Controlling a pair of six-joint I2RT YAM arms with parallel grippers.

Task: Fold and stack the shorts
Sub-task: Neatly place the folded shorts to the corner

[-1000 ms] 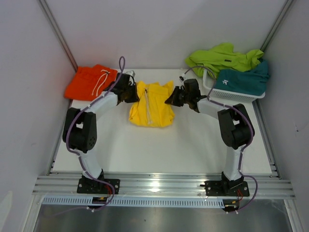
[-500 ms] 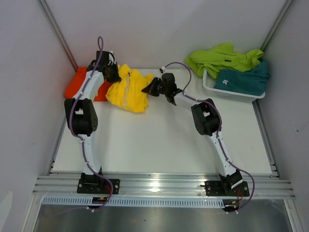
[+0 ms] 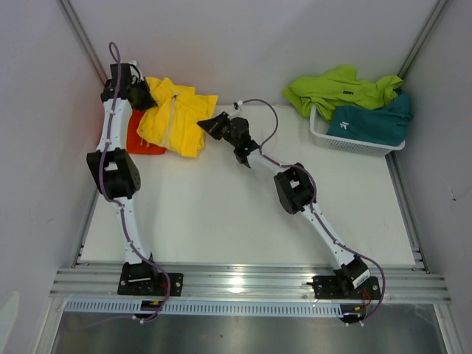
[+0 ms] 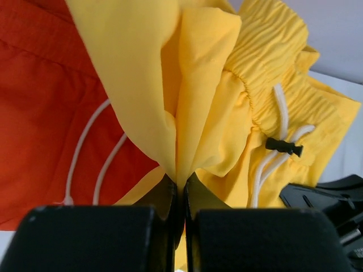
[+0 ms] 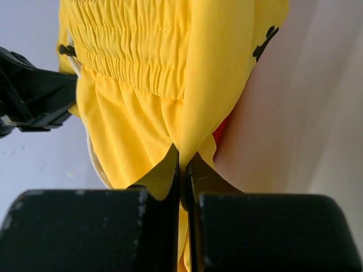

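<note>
The folded yellow shorts (image 3: pixel 175 118) hang lifted at the far left, above the orange shorts (image 3: pixel 139 138) lying on the table. My left gripper (image 3: pixel 141 93) is shut on one edge of the yellow fabric (image 4: pixel 187 102), with the orange shorts (image 4: pixel 45 107) below it. At the opposite edge, my right gripper (image 3: pixel 211 124) is shut on the yellow shorts (image 5: pixel 147 85) too. Lime green shorts (image 3: pixel 335 87) and teal shorts (image 3: pixel 372 122) lie in and over the basket at the back right.
A white mesh basket (image 3: pixel 346 144) stands at the back right. Grey walls close in the left, back and right sides. A metal rail (image 3: pixel 243 284) runs along the near edge, with both arm bases on it.
Both arms have carried the yellow shorts from the table's middle back and to the left, up over the orange shorts. Both grippers stay shut on the fabric.
</note>
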